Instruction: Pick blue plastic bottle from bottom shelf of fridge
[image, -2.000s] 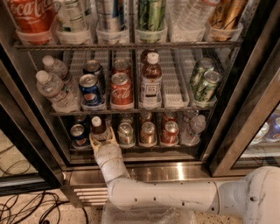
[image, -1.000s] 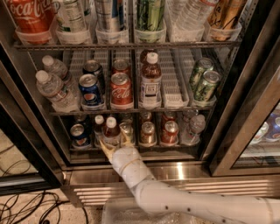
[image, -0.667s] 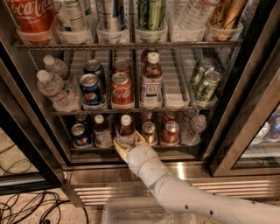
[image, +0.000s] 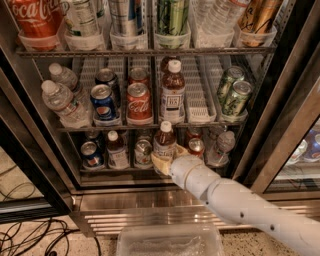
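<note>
We see the claw at the front of the bottom shelf of the fridge. Its tan fingers wrap the lower part of the blue plastic bottle, so we take it to be closed on that bottle. The bottle stands upright, its long axis vertical. Its body rises straight up out of the claw, with the cap well above the fingers. The arm comes in from the lower right and its wrist sits just to the right of the bottle's base. In our judgement, the way out is back along that line, toward the lower right and away from the rack.

The bottle stands about mid-width of the shelf, between a silver can on its left and a red-topped can on its right, both just beside it. Its cap reaches up near the front edge of the rack above, so we would watch that clearance if it is raised.

The bottle is small and clear, with a white screw cap, dark reddish-brown liquid at the shoulder and a pale whitish-blue label round the middle. A similar small bottle stands further left on the same shelf, apart from the claw. A larger brown bottle stands on the rack above.
</note>
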